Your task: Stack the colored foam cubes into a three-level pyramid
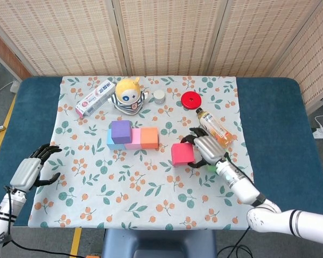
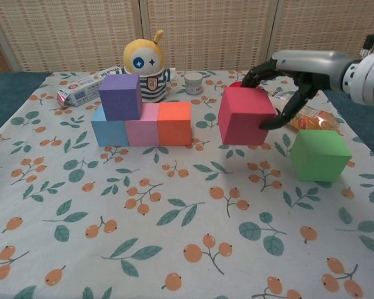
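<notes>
The right hand [image 2: 285, 84] has the red foam cube [image 2: 245, 115] clasped from above and from its right side, fingers curled over the top edge and thumb against the front face, and the cube hangs clear of the flowered cloth [image 2: 174, 249] near the middle right of the chest view. In the head view the same hand [image 1: 205, 148] sits just right of the cube [image 1: 181, 153], with the forearm running down toward the lower right corner.

The base row of blue cube [image 2: 109, 132], pink cube [image 2: 142, 132] and orange cube [image 2: 174, 123] stands touching side by side at centre left, with the purple cube [image 2: 119, 96] on top over the blue and pink seam. To my eye the open second-level spot is over the pink and orange seam, just beside the purple one. Doing this well means carrying the red cube high enough to pass the orange cube's top edge, keeping it level, and setting it down flush against the purple without nudging the row. Foam gives easily, so a light release should avoid tipping.

The green cube [image 2: 319, 154] rests on the cloth at the right, probably the cap.

The left hand [image 1: 33, 167] hovers at the lower left of the head view, fingers spread, holding nothing.
</notes>
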Tool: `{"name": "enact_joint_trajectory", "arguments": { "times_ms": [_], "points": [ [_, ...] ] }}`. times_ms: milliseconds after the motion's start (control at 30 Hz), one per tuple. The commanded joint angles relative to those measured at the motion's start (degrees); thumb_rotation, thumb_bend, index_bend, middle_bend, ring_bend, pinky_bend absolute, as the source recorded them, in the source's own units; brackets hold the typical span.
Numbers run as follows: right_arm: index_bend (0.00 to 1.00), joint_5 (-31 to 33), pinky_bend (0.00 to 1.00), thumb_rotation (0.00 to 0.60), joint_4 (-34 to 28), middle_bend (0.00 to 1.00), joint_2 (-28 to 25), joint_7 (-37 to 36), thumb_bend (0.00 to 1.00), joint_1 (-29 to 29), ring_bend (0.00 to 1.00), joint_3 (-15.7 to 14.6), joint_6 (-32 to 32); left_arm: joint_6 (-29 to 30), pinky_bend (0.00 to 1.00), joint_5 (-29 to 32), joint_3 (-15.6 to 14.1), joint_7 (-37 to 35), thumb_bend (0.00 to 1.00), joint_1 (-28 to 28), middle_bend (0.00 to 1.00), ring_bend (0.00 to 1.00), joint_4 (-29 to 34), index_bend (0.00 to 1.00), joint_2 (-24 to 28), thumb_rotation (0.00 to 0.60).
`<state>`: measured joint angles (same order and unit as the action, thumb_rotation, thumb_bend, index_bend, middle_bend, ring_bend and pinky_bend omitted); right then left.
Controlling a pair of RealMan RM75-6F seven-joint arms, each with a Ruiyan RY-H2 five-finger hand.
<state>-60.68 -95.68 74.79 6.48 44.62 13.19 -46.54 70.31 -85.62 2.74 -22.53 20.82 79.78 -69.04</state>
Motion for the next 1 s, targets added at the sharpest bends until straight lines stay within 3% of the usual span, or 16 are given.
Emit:
{"name": "enact_joint_trajectory", "arguments": {
  "times_ms": [33, 300, 700, 1000],
  "points": [
    [0.45, 1.84, 0.0, 0.6, 1.14, 0.27, -1.8, -1.66, 0.13, 3.78, 0.04, 3.33, 4.11, -0.18, 0.15, 0.24, 0.15, 0.49, 0.32, 0.12, 0.15, 0.08, 0.42, 0.22, -0.03, 0.6],
    [0.43, 9.39, 0.0, 0.6, 8.81, 0.27, 0.94, -1.25, 0.13, 11.93, 0.04, 5.47, 11.77, 0.45, 0.15, -0.24, 0.15, 3.98, 0.32, 0.22, 0.16, 0.08, 2.12, 0.22, -0.51, 0.6],
    [0.41, 18.53, 0.0, 0.6, 21.88, 0.27, 8.65, -1.24, 0.13, 21.21, 0.04, 4.52, 18.44, 3.18, 0.15, -2.91, -0.36, 7.46, 0.32, 0.01, 0.16, 0.08, 3.8, 0.22, -2.36, 0.6],
    [0.4, 24.98, 0.0, 0.6, 28.44, 0.27, 12.58, 1.27, 0.13, 27.7, 0.04, 2.43, 19.6, 3.85, 0.15, -3.74, -0.64, 7.09, 0.32, 0.03, 0.16, 0.08, 3.6, 0.22, -2.96, 0.6]
  ]
}}
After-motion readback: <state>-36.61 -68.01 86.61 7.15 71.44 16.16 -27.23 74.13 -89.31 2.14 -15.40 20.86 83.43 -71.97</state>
